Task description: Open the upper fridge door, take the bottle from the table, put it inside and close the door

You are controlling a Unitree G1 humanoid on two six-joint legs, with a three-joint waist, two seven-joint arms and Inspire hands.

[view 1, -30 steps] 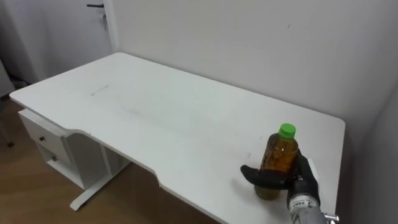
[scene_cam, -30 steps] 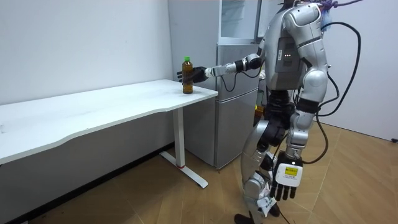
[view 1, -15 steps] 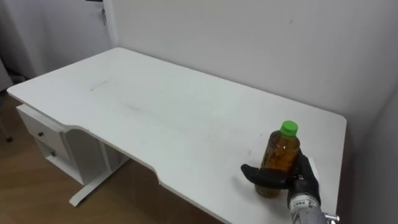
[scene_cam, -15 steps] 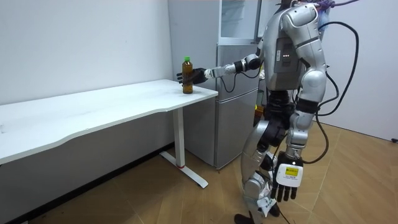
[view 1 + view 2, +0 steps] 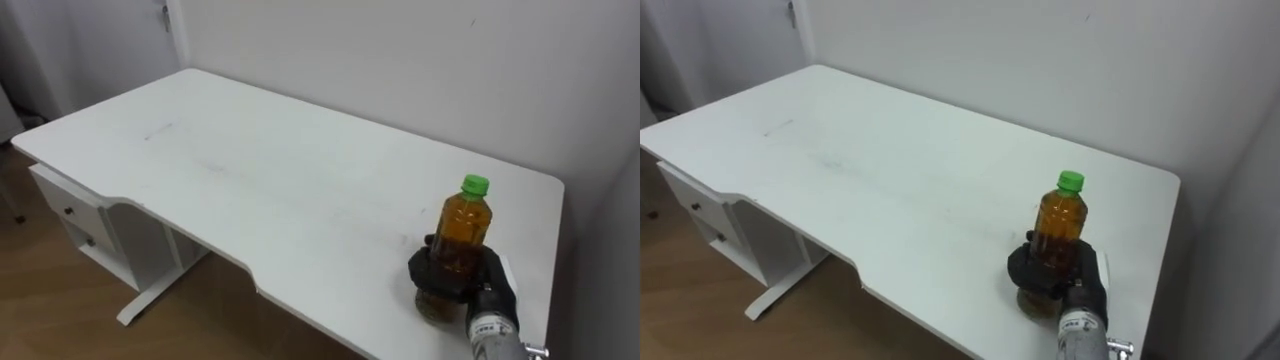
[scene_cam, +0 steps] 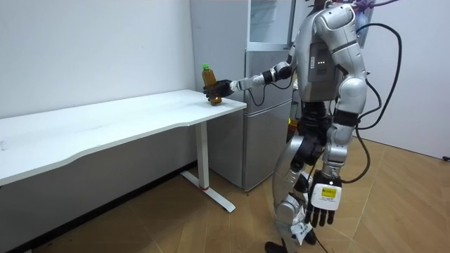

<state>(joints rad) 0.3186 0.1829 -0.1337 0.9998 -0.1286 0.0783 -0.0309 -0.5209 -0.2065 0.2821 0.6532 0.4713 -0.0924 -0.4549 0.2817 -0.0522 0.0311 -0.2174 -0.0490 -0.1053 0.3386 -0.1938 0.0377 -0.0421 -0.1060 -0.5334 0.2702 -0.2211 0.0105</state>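
Gripping the amber, green-capped plastic bottle point(image 5: 465, 225) low at lower right, the right hand point(image 5: 452, 281) curls round it for a steady carry.

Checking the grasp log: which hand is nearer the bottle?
Right. The right hand has its fingers curled round the bottle; the left hand hangs down at the robot's side, far from it.

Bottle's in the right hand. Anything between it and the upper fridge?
No object visible in the gap: the bottle, gripped by the right hand, is at the table end next to the fridge. Its upper door looks open, which would allow entry.
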